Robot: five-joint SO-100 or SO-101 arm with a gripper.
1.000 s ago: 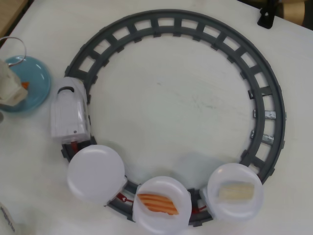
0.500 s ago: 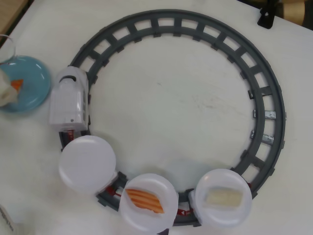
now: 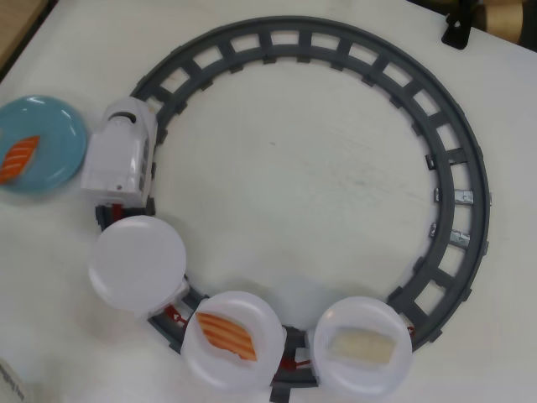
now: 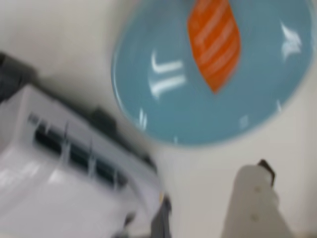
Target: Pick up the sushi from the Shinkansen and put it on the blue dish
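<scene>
The sushi [image 3: 18, 158], red-orange with pale stripes, lies free on the blue dish [image 3: 54, 138] at the far left of the overhead view. The wrist view looks down on the same sushi [image 4: 214, 42] resting on the dish [image 4: 163, 114]. The white Shinkansen [image 3: 122, 155] stands on the track just right of the dish, and its windowed side [image 4: 59, 183] fills the lower left of the wrist view. Of my gripper only one white finger [image 4: 253, 201] shows, at the bottom right, apart from the sushi and holding nothing. The arm is almost out of the overhead view.
A grey ring of track [image 3: 457, 168] fills the table. Behind the locomotive ride three round white plates: one empty [image 3: 137, 262], one with a paler orange piece [image 3: 226, 334], one with a cream-white piece [image 3: 361, 347]. A black object [image 3: 457, 25] sits at the top right.
The gripper has let go of the sushi on the blue dish and left the overhead view. The train and its plates have rolled on clockwise along the track.
</scene>
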